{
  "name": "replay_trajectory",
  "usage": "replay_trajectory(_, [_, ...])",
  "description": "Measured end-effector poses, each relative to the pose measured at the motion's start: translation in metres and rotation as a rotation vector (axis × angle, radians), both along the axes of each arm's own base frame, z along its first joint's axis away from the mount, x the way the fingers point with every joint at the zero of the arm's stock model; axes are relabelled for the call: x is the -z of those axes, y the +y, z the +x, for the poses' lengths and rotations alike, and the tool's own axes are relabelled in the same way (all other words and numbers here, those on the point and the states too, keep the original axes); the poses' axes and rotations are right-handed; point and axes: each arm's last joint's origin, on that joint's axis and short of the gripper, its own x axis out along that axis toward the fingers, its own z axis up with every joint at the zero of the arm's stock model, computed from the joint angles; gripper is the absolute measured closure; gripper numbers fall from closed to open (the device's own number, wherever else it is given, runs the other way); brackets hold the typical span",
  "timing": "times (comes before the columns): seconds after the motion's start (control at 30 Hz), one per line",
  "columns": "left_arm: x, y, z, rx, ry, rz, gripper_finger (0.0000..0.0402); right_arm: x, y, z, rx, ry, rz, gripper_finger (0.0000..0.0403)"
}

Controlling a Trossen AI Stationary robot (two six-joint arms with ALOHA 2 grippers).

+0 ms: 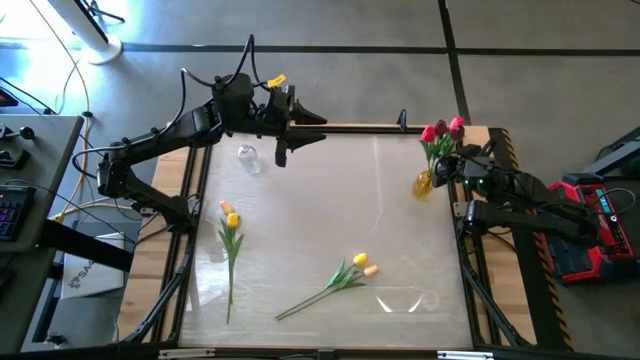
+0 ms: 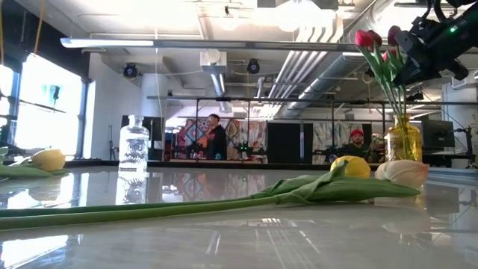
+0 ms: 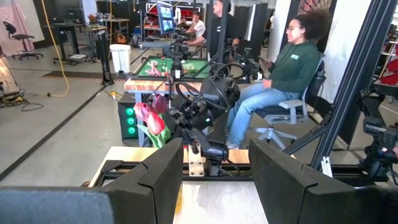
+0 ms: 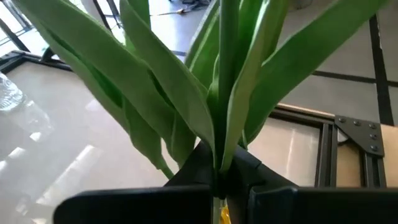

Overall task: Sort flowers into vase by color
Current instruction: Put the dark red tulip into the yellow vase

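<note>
Seen from the right wrist only: right claw (image 4: pixel 219 180) clenched on green stems of red flowers (image 1: pixel 441 131) in yellow vase (image 1: pixel 424 184); from above, left claw (image 1: pixel 281 152) part open and empty, high up to the right of clear bottle (image 1: pixel 249 159); yellow flowers (image 1: pixel 360 264) flat on worktop (image 1: pixel 310 220).

Room: open workshop hall. Grey concrete floor (image 1: pixel 400 25) with dark seams. Ceiling (image 2: pixel 224 22) with exposed pipes and ducts. Bright window (image 2: pixel 45 104) on one side. Seated person (image 3: pixel 280 81) on an office chair (image 3: pixel 283 121). Glossy white surface (image 1: pixel 330 230) on a wooden frame.
</note>
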Motion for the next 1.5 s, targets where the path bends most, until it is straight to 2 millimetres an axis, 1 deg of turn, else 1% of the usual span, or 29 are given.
replay_trajectory(0.5, [0.000, 0.000, 0.000, 0.000, 0.000, 0.000, 0.0229, -0.001, 0.000, 0.000, 0.003, -0.009, 0.007, 0.0402])
replay_trajectory(0.63, [0.000, 0.000, 0.000, 0.000, 0.000, 0.000, 0.0229, -0.009, 0.001, -0.002, -0.011, -0.021, -0.011, 0.0401])
replay_trajectory(0.7, [0.000, 0.000, 0.000, 0.000, 0.000, 0.000, 0.0229, -0.012, 0.001, -0.003, -0.019, -0.014, -0.022, 0.0393])
replay_trajectory(0.8, [0.000, 0.000, 0.000, 0.000, 0.000, 0.000, 0.0229, -0.013, 0.001, -0.004, -0.020, -0.004, -0.018, 0.0361])
replay_trajectory(1.0, [0.000, 0.000, 0.000, 0.000, 0.000, 0.000, 0.0229, -0.012, 0.003, -0.005, -0.034, -0.018, 0.024, 0.0266])
replay_trajectory(1.2, [0.000, 0.000, 0.000, 0.000, 0.000, 0.000, 0.0229, -0.028, 0.005, -0.010, -0.037, -0.047, 0.015, 0.0184])
replay_trajectory(1.33, [0.000, 0.000, 0.000, 0.000, 0.000, 0.000, 0.0229, -0.040, 0.007, -0.017, -0.031, -0.073, 0.016, 0.0147])
replay_trajectory(1.5, [0.000, 0.000, 0.000, 0.000, 0.000, 0.000, 0.0229, -0.053, 0.009, -0.024, -0.030, -0.089, 0.008, 0.0125])
